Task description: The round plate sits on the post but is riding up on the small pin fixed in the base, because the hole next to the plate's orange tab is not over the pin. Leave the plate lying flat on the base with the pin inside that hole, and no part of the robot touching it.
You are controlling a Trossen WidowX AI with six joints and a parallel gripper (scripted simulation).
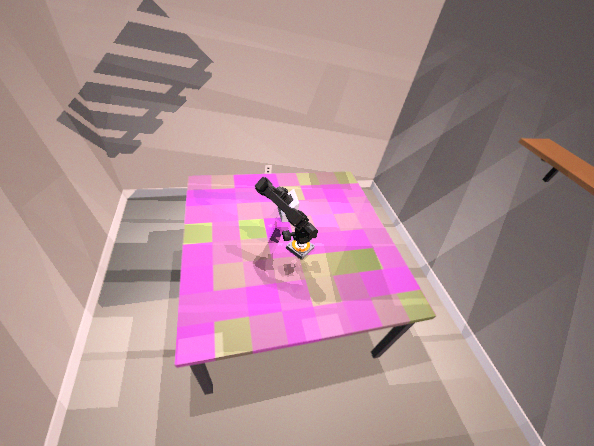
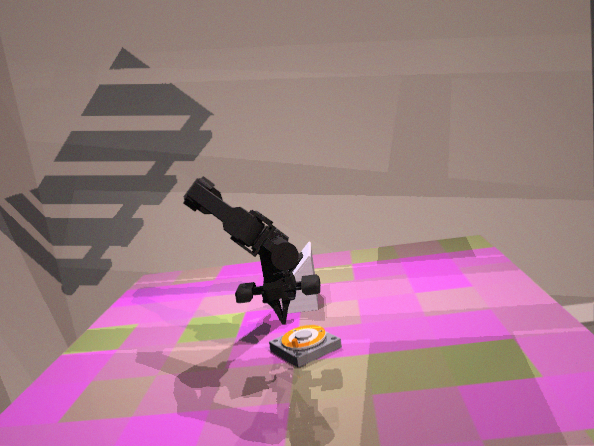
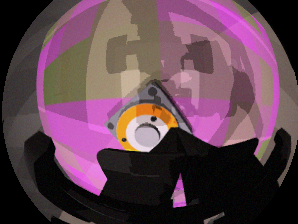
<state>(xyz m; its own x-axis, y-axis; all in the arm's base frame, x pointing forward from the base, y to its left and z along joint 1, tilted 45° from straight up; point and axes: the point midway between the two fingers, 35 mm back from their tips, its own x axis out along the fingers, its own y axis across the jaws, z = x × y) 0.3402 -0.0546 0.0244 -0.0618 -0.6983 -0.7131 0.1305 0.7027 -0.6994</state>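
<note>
Gripper point(image 2: 282, 316) points straight down, fingers pressed together with nothing between them, tips hanging just above the worktop point(image 2: 440, 360) and just behind and to the left of the grey square base point(image 2: 287, 350) as the exterior view shows it. Round plate point(image 2: 320, 336) with its orange ring sits on that base around the pale central post point(image 2: 302, 334); fingers and plate are apart, no contact visible. Orange tab point(image 2: 298, 345) pokes out on the plate's near side in the exterior view; the hole beside it and the pin are too small to make out, so cannot tell whether the plate lies flat or tilted. Wrist view looks down past the dark fingers at the plate point(image 3: 125, 131) and post point(image 3: 145, 135), sitting just beyond the fingertips and slightly left of them. White wedge-shaped arm mount point(image 2: 306, 280) stands behind the gripper, partly hidden by the arm point(image 2: 240, 225), which folds down from upper left. Nothing lies between the fingertips and the plate. Top view: base and plate point(image 1: 300, 248) sit a little right of the worktop's middle, under the end of the arm point(image 1: 285, 205). Worktop is a patchwork of magenta, pink, tan and olive squares point(image 1: 350, 260), crossed by the arm's shadow point(image 2: 260, 390). Dark table legs point(image 1: 390, 340) below, beige walls with a barred shadow point(image 1: 135, 95), a wooden shelf point(image 1: 560, 162) on the right-hand wall, pale floor with a white skirting strip.
</note>
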